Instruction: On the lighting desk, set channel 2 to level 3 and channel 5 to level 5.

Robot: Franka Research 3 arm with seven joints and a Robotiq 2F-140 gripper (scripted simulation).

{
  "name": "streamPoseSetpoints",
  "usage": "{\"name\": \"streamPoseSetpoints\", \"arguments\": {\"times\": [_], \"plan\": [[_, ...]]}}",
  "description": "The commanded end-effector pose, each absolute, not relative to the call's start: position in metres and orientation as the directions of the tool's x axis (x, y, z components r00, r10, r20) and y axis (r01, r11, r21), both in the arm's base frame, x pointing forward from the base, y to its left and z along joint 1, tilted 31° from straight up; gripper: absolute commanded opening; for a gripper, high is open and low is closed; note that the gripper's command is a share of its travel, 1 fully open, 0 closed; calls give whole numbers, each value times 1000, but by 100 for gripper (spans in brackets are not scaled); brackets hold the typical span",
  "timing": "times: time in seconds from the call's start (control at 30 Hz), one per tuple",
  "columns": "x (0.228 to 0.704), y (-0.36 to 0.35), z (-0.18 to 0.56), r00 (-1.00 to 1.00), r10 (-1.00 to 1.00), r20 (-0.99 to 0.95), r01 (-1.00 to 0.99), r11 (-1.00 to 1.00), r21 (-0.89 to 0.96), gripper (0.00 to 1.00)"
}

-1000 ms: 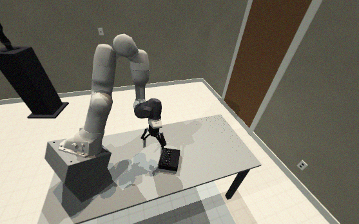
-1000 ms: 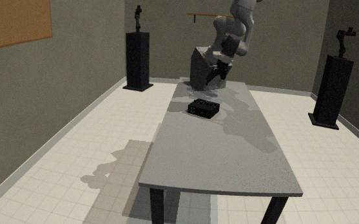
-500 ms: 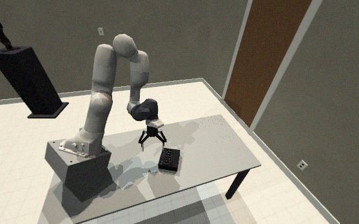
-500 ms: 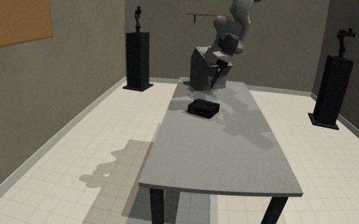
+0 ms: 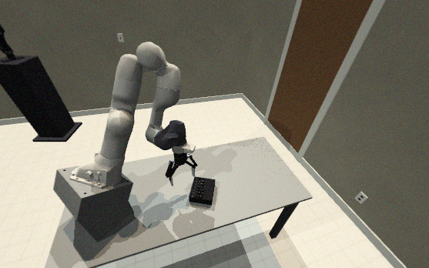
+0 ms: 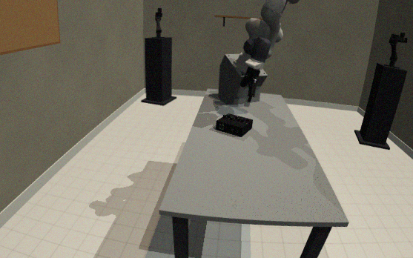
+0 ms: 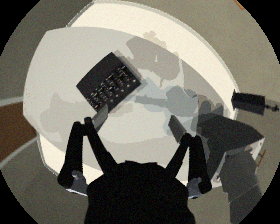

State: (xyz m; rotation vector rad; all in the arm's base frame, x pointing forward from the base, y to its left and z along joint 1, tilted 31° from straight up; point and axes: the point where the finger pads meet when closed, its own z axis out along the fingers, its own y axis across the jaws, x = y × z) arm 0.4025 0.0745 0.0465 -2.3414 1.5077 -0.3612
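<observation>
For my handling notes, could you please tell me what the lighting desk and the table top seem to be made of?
Lighting desk: a black, matte box with no glint, likely plastic or painted metal; the look leaves it open. Table: a grey, faintly speckled dull top, perhaps laminate or stone-like, on dark legs.
</observation>
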Motion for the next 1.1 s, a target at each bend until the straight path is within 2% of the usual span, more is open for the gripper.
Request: {"name": "streamPoseSetpoints", "arguments": {"times": [0.0,0.27,0.33,0.5,1.07], "plan": [[407,82,52,640,-767,49,-678,-594,-434,100],[407,82,52,816,-570,99,-475,-757,-449,100],[407,82,52,816,-570,99,-475,-757,-449,100],[407,82,52,917,-387,93,-304,-831,-466,100],[407,82,52,917,-387,93,-304,-831,-466,100]]}}
